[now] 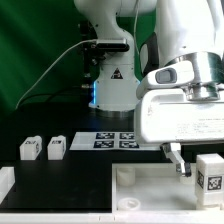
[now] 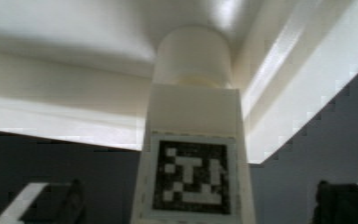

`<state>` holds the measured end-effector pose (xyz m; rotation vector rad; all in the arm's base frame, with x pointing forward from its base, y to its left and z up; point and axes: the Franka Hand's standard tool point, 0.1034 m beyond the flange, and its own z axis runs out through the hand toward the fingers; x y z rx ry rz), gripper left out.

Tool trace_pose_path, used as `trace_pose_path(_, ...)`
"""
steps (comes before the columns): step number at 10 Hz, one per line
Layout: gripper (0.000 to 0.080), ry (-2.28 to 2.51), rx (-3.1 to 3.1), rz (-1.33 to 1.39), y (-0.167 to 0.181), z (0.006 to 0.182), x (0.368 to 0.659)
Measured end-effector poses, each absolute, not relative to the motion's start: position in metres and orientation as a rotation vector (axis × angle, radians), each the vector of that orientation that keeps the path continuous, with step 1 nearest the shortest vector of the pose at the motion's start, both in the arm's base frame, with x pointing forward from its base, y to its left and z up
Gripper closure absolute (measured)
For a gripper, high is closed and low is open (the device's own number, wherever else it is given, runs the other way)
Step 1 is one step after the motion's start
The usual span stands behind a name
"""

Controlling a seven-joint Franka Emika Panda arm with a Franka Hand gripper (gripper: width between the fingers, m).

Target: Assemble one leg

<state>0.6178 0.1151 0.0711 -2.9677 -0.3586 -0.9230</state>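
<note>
A white leg (image 1: 211,175) with a black-and-white tag stands upright at the exterior view's right, on the large white rimmed panel (image 1: 150,198). In the wrist view the leg (image 2: 194,120) fills the middle, and its rounded end points into a corner of the panel (image 2: 69,70). My gripper (image 1: 205,160) is open around this leg. In the wrist view the gripper (image 2: 194,205) has its dark fingertips (image 2: 43,205) wide apart, with a gap on each side of the leg. Two more legs (image 1: 29,149) (image 1: 56,148) lie at the left.
The marker board (image 1: 115,140) lies mid-table behind the panel. The robot's base (image 1: 108,85) stands behind it, before a green backdrop. A white piece (image 1: 5,185) lies at the exterior view's left edge.
</note>
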Motion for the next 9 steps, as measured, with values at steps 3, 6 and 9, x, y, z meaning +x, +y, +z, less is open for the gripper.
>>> trace_pose_path(3,0.0150,-0.367,-2.968,-0.923,0.115,0.071,0.618)
trace_pose_path(6,0.0150,-0.315,-2.991,-0.845,0.111,0.101,0.621)
trace_pose_path(9,0.0150,-0.291,-3.039,-0.617,0.108,0.126,0.627)
